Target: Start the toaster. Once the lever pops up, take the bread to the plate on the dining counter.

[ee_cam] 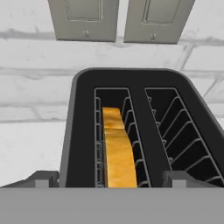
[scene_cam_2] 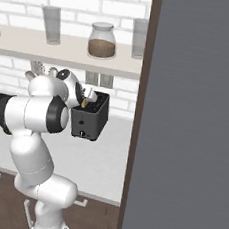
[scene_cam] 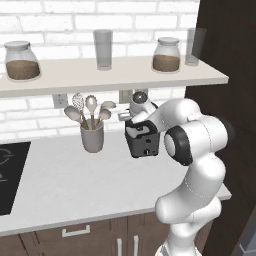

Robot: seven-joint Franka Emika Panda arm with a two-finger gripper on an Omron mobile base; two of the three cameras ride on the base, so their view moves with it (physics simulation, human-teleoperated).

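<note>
The dark grey toaster (scene_cam: 145,143) (scene_cam_2: 89,117) (ee_cam: 83,131) stands on the light grey worktop against the brick wall. The bread (ee_cam: 117,153), with its orange-yellow crust up, sits in the left slot; a sliver of the bread (scene_cam_2: 84,103) peeks out in the right base view. My gripper (scene_cam: 133,119) (scene_cam_2: 88,96) (ee_cam: 111,180) hangs right over the toaster, pointing down into it. It is open, one fingertip (ee_cam: 41,179) on each side of the bread's slot, wide apart and touching nothing. The plate and the dining counter are out of view.
A grey utensil cup (scene_cam: 93,136) with spoons stands left of the toaster. A shelf (scene_cam: 115,75) with jars and glasses runs low above it. Wall outlets (ee_cam: 83,17) sit behind the toaster, a black cooktop (scene_cam: 10,170) at far left, a tall dark panel (scene_cam_2: 191,120) at right.
</note>
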